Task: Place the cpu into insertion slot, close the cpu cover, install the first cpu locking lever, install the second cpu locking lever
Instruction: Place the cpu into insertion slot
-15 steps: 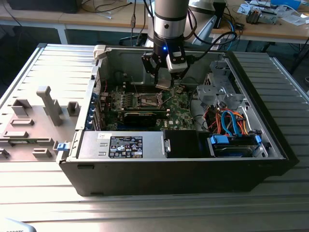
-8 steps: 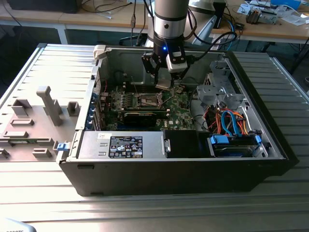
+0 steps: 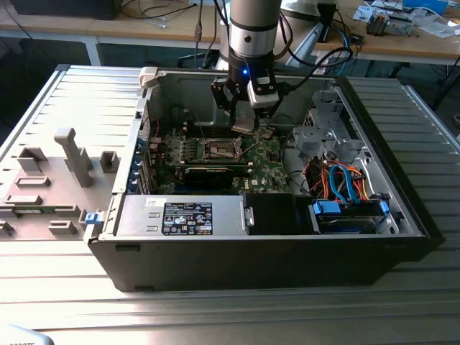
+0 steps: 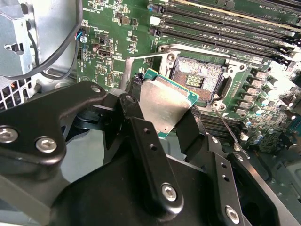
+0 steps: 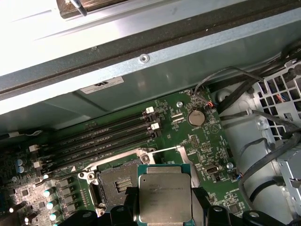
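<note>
Silver cpu [image 5: 164, 194], green circuit board [image 5: 209, 141]

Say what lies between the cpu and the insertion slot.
Nothing: in the second wrist view the cpu hangs right beside the insertion slot, the stretch bare.

The arm [image 3: 253, 25] is a silver-grey cylinder with a small blue light [image 3: 245, 71]. Its black gripper [image 4: 162, 113] has angular fingers [image 4: 150, 160] dotted with silver screws [image 4: 169, 191].
</note>
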